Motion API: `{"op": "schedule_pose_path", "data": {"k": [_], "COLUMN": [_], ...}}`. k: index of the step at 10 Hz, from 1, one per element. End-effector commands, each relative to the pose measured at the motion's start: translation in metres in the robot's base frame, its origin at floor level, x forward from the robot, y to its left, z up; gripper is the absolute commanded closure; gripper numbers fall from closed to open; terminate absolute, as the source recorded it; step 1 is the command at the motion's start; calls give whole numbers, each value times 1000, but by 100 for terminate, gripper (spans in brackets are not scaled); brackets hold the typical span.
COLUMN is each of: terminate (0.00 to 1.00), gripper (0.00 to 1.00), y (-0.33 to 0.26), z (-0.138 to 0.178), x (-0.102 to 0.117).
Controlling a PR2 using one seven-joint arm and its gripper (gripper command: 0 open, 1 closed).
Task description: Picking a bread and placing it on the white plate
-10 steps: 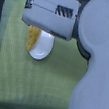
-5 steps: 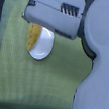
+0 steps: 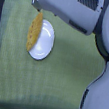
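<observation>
The bread (image 3: 34, 32) is a long golden-brown roll, seen lengthwise up and down in the exterior view. It overlaps the left rim of the white plate (image 3: 45, 43), which rests on a green cloth. My gripper (image 3: 37, 7) sits just above the bread's upper end, at the tip of the grey-white arm that crosses the top of the view. Its fingers are blurred against the arm. I cannot tell whether they touch the bread.
The green cloth (image 3: 45, 84) covers the table and ends in dark edges at the exterior view's left and top. The robot's pale body (image 3: 105, 74) fills the exterior view's right side.
The arm has drawn back toward the top and the exterior view's right, uncovering more of the bread's length. Bread and plate keep their place relative to each other.
</observation>
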Motion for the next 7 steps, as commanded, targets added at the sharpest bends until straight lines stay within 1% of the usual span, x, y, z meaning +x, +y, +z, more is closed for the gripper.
{"op": "schedule_pose_path", "data": {"k": [1,3,5,6,7], "terminate": [0,0,0,0,0], "gripper": [0,0,0,0,0], "y": [-125,-202,-242,-274,-290], "z": [5,-4,-5,-3,0], "x": [-7,-16,-17,-11,-6]}}
